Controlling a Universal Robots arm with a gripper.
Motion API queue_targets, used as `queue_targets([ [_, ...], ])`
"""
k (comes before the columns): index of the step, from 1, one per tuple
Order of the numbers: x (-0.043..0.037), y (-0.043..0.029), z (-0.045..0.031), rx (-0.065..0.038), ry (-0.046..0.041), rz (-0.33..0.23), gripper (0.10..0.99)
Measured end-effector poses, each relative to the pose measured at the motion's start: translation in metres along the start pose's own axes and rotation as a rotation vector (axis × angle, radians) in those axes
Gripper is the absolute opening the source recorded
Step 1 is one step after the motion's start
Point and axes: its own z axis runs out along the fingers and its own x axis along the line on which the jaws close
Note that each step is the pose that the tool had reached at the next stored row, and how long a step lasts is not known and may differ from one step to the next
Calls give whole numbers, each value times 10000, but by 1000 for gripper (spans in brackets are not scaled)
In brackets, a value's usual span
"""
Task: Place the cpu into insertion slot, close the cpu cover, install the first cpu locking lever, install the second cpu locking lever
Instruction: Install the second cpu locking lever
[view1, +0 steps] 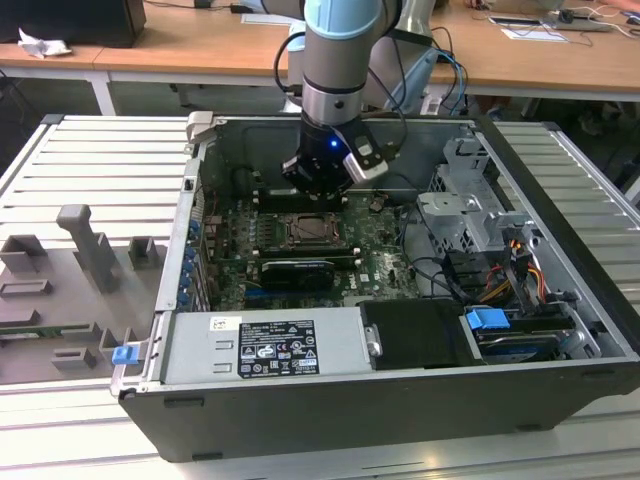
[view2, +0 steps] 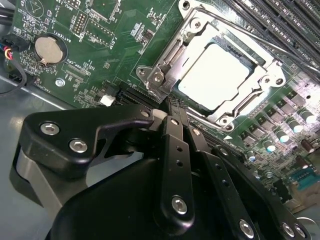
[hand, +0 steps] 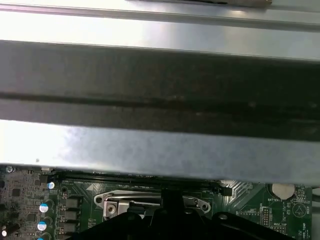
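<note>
The cpu (view2: 214, 75) lies flat in the insertion slot (view1: 315, 232), its pale silver face showing through the window of the cpu cover (view2: 197, 31). The silvery cover frame lies down over the chip. A thin metal lever rod (view2: 260, 45) runs along one side of the socket. My gripper (view2: 172, 106) hangs just above the board beside a corner of the socket, its two black fingers (view2: 170, 150) shut together on nothing. In the exterior view the gripper (view1: 325, 188) sits over the far edge of the socket. The socket (hand: 150, 205) also peeks out in the first wrist view.
Long black memory slots (view2: 280, 20) flank the socket. A coin battery (view2: 50, 50) and capacitors (view2: 285, 135) stand on the green board. The case wall (hand: 160, 100) is close behind. A power supply (view1: 265, 345), drive cage (view1: 470, 210) and cables (view1: 500, 270) crowd the case.
</note>
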Motion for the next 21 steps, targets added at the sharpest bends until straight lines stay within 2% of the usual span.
queue_targets([
  [9, 5, -58, -5, 0, -1, 1, 106],
  [11, 6, -57, -29, 1, 0, 0, 106],
  [13, 5, -50, -117, 1, 0, 0, 106],
  [14, 5, -43, -212, 0, 0, 1, 106],
  [16, 5, -46, -247, -2, -1, -1, 106],
  [19, 12, -159, -255, 0, -1, -1, 106],
  [21, 16, -207, -259, 1, 0, 1, 106],
])
